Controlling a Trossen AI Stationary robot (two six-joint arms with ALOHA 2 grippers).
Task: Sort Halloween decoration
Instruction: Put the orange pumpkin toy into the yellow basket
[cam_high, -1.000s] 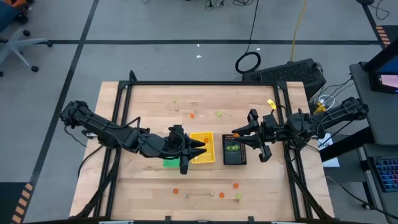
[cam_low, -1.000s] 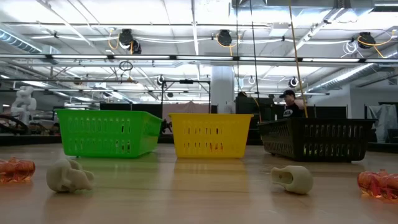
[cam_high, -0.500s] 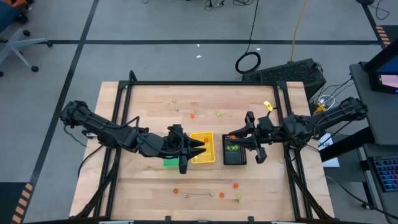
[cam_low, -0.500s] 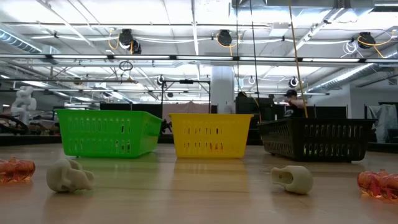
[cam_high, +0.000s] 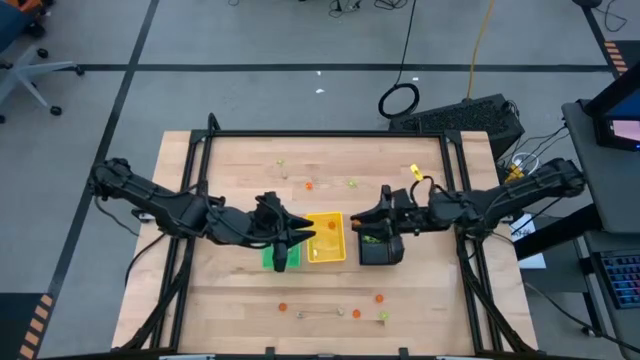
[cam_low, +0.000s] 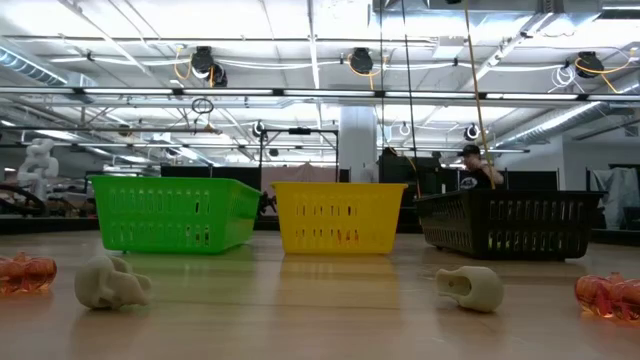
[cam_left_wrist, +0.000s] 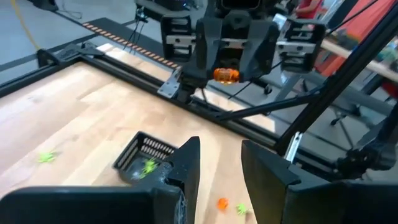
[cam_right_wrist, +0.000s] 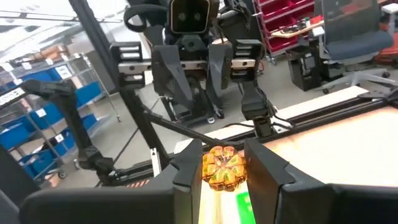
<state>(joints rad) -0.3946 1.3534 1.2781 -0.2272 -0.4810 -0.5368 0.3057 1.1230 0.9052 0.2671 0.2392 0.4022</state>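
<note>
While an orange trinket (cam_right_wrist: 222, 167) is pinched between the two dark fingers of the right gripper (cam_right_wrist: 222, 169), it is carried above the middle of the table, over the gap between the yellow tray (cam_high: 326, 237) and the black tray (cam_high: 377, 246). The same trinket (cam_left_wrist: 226, 75) is seen from the left wrist view, lodged between the fingertips and clear of any surface. It is judged to be held high so that it can be dropped into a tray matching its colour; the yellow tray, where orange pieces already lie, appears the likely target.

Green trinkets (cam_high: 373, 238) are kept in the black tray, which suggests one colour per tray. The green tray (cam_high: 272, 258) is partly covered by the left gripper (cam_high: 292, 236), whose fingers (cam_left_wrist: 186, 168) are parted slightly with nothing between them; that arm is judged to be waiting beside the yellow tray.

Loose trinkets are left unsorted on the table (cam_high: 240, 300): an orange piece (cam_high: 309, 184) and a green piece (cam_high: 352, 183) on the far side, another orange piece (cam_high: 380, 298) on the near side. Near the low camera, a pale skull (cam_low: 112, 281) and a second pale piece (cam_low: 469, 287) are seen lying well apart on the wood.
</note>
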